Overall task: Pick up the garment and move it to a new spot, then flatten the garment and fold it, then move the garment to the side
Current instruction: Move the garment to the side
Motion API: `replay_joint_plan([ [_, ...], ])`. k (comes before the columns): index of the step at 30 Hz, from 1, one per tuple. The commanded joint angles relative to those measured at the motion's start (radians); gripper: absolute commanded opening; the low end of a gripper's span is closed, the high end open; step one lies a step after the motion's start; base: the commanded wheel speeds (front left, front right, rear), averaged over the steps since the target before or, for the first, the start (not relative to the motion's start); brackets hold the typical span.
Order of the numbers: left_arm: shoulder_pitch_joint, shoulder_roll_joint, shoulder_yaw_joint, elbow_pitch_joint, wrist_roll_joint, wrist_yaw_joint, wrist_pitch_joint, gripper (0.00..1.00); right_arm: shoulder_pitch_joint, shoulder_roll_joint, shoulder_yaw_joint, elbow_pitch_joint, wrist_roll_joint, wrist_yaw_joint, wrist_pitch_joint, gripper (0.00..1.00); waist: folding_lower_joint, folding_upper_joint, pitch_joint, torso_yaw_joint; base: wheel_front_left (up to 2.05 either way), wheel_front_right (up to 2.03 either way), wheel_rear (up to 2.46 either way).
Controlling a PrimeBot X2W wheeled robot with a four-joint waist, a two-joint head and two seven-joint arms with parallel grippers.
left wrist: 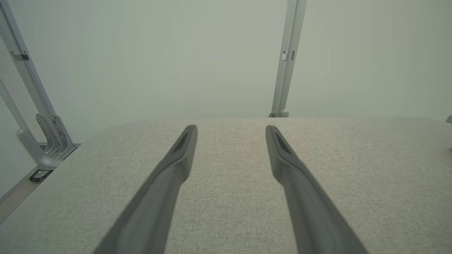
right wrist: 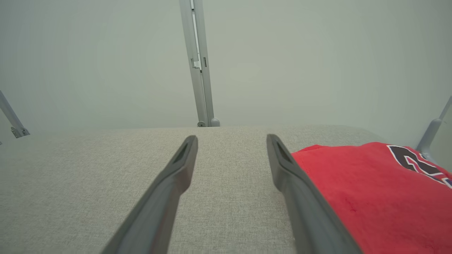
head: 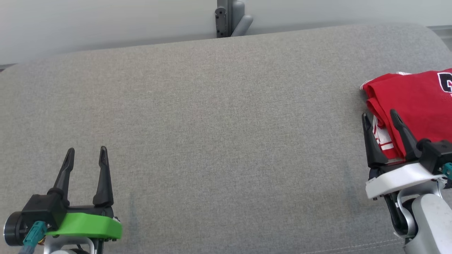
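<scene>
You have the red jersey lying folded at the far right of the grey fabric-covered surface, its right part cut off by the edge of the head view. White striped trim shows along its near left edge, and a black, white-outlined print sits on top. Your right gripper is at the jersey's left edge, fingers spread wide and gripping nothing. One finger runs just beside the red cloth, but you cannot tell whether it touches. Your left gripper is well apart at the lower left, also spread and empty. A grey metal post stands behind the far edge.
</scene>
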State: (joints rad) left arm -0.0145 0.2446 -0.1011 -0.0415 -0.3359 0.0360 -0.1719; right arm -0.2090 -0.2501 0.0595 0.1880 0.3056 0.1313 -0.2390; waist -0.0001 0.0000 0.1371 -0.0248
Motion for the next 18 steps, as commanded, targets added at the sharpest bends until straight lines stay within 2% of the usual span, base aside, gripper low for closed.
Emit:
replay_joint_plan([
  [1, 0.018, 0.008, -0.003, 0.001, -0.005, 0.002, 0.003, 1.0, 0.026, -0.001, -0.005, -0.005, 0.0, -0.001, 0.006, 1.0, 0.0001, 0.0, -0.034, 0.005, 0.0, 0.0, 0.0],
  [18, 0.082, 0.036, -0.024, -0.028, 0.014, 0.022, 0.048, 1.0, 0.144, 0.005, -0.039, -0.087, -0.01, -0.001, 0.052, 1.0, 0.0001, 0.0, -0.098, -0.014, 0.0, 0.0, 0.0],
])
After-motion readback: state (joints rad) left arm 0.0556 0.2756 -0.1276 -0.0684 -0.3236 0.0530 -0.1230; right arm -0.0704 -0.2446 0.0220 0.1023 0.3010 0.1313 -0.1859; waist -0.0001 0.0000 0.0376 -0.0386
